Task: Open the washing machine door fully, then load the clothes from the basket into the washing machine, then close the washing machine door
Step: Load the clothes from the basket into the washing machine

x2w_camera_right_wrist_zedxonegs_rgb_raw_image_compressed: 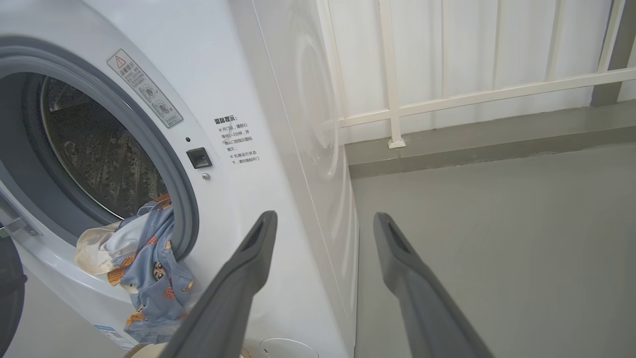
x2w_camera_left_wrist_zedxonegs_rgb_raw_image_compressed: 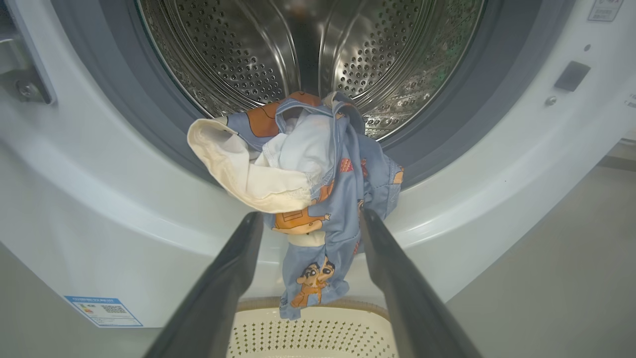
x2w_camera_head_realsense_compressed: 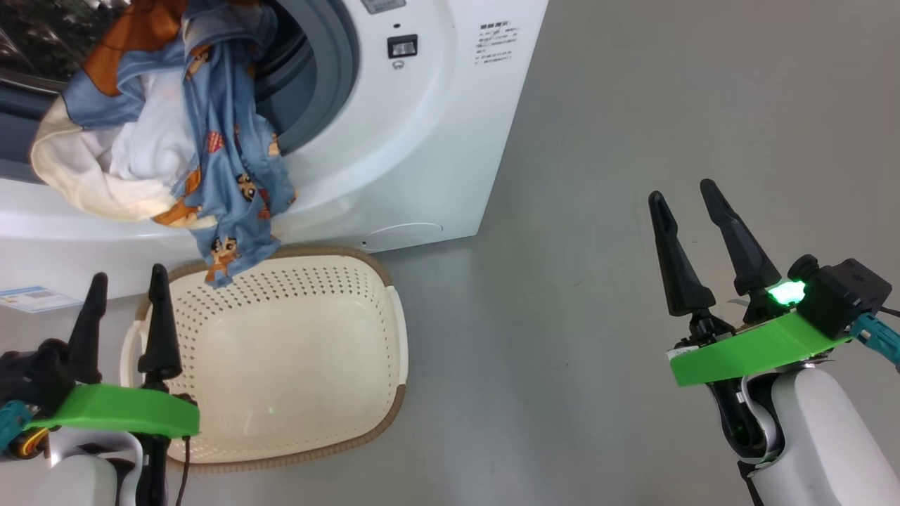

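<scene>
Head view, looking down on a white front-loading washing machine [x2w_camera_head_realsense_compressed: 422, 140] with its port open. Clothes [x2w_camera_head_realsense_compressed: 176, 133] in light blue with orange cartoon prints, plus a cream piece, bunched on the lower lip of the port, half in and half out. One blue tail hanging down the front panel, ending right by the brown rim of the basket [x2w_camera_head_realsense_compressed: 394, 330]. Basket bare inside, standing on the grey floor [x2w_camera_head_realsense_compressed: 562, 351] against the machine's foot.

Left gripper [x2w_camera_head_realsense_compressed: 128, 274] low at the basket's left edge, fingers apart, holding nothing. From its wrist, aimed straight at the draped bundle, steel drum [x2w_camera_left_wrist_zedxonegs_rgb_raw_image_compressed: 308, 44] behind. Right gripper [x2w_camera_head_realsense_compressed: 680, 191] well off to the right over the floor, fingers likewise spread and empty.

Washing machine door [x2w_camera_right_wrist_zedxonegs_rgb_raw_image_compressed: 9, 293] possibly the dark curved shape at the far left of the right wrist view; too little showing to be sure.

Risks from here:
- Bundle perched on the grey seal [x2w_camera_left_wrist_zedxonegs_rgb_raw_image_compressed: 447, 114], so liable to slide back into the basket under its own hanging weight.
- Shutting the door now likely to pinch fabric against the seal and stop the latch.
- Too shallow a push likely to leave the tail outside.
- A finger caught in a fold likely to drag cloth out on withdrawal.
</scene>
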Tool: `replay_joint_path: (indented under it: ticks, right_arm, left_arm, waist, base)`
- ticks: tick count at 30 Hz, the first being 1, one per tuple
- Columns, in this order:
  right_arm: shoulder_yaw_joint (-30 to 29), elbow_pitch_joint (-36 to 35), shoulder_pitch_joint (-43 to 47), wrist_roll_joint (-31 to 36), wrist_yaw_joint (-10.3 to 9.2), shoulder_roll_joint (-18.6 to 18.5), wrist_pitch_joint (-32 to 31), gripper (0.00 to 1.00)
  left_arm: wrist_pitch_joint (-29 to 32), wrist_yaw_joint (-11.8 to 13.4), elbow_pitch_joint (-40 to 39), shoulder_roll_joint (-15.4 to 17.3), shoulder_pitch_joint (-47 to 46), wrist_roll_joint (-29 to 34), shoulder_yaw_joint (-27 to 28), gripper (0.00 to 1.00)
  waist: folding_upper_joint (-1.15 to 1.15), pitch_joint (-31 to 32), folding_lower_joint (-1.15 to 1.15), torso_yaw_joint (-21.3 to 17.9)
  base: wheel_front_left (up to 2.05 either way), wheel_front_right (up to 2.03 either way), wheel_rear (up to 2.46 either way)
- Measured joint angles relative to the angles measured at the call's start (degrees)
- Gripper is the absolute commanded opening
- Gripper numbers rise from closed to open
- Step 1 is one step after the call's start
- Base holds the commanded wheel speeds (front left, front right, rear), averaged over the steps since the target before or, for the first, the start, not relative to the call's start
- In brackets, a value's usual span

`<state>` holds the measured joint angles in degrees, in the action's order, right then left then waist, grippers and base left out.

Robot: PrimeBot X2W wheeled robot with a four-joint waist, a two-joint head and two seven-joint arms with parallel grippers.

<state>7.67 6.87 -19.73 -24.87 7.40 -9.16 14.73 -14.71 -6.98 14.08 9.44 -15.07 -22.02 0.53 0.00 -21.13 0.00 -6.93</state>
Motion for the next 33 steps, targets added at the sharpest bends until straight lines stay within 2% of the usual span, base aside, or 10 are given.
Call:
replay_joint_path:
  ticks: [11, 22, 26, 33]
  right_arm:
    - [0.32, -0.24, -0.01, 0.01, 0.0, 0.24, 0.0, 1.0]
    - [0.9, -1.05, -0.27, 0.03, 0.0, 0.67, 0.0, 1.0]
    - [1.15, -1.4, -0.65, 0.1, 0.0, 1.36, 0.0, 1.0]
    - [1.38, -1.62, -1.69, 0.11, 0.0, 1.89, 0.0, 1.0]
  left_arm:
    - [2.21, -0.07, 4.36, 0.02, -0.87, -2.29, -1.34, 1.0]
    - [4.2, -0.35, 21.82, 1.38, -14.03, -5.39, -4.43, 1.0]
    - [4.53, -0.35, 28.02, 2.42, -19.7, -6.42, -7.44, 1.0]
    - [3.59, -0.36, 36.1, 4.58, -26.83, -11.83, -12.82, 1.0]
  waist:
    - [0.0, -0.89, 0.0, -0.94]
    - [0.0, -3.57, 0.0, -2.32]
    - [0.0, -5.0, 0.0, -3.01]
    - [0.0, -7.35, 0.0, -4.66]
  base:
    - [0.0, 0.0, 0.0]
    - [0.0, 0.0, 0.0]
    - [0.0, 0.0, 0.0]
    - [0.0, 0.0, 0.0]
